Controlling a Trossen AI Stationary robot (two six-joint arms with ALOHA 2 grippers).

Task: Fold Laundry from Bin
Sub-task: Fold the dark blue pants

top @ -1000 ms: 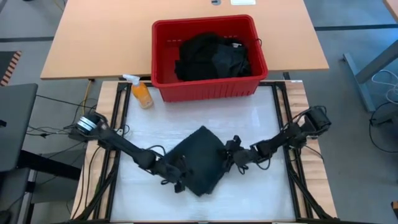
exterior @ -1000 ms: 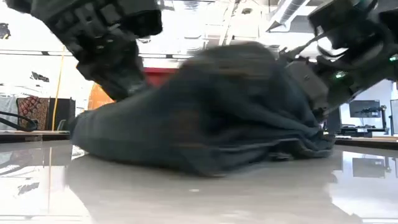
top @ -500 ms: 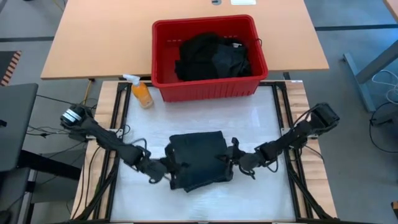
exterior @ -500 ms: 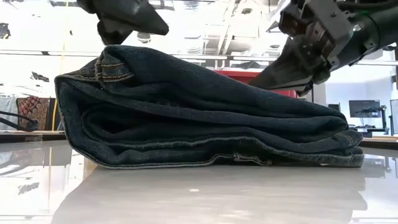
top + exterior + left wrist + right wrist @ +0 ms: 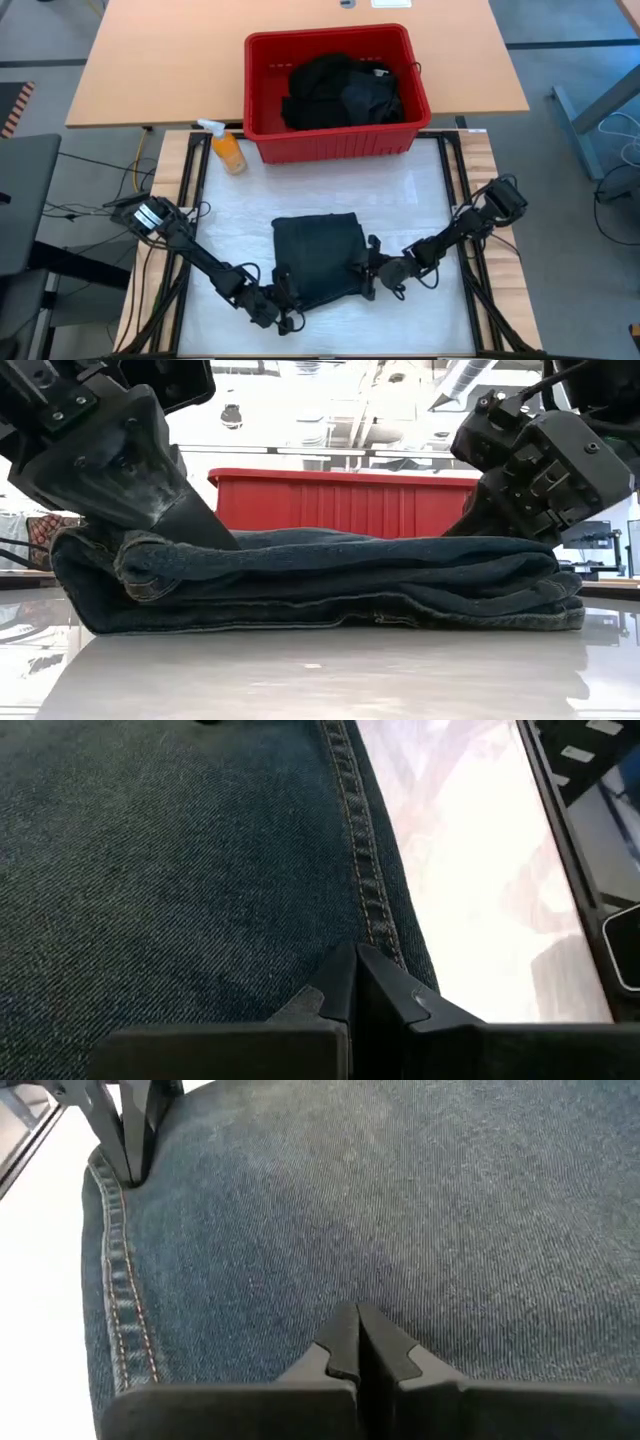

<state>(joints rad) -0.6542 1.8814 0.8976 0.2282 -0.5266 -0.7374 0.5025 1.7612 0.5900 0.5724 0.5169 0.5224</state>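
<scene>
Meanwhile both hands, left (image 5: 283,312) and right (image 5: 372,281), clenched, pressing folded denim (image 5: 318,258); spray bottle (image 5: 227,148) beside bin (image 5: 335,140).

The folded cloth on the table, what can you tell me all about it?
The folded garment is dark blue denim with tan stitched seams, stacked in several flat layers into a rough square. It lies on the white table, in front of the red bin. The left gripper and right gripper, both shut, press down on its near corners.
</scene>
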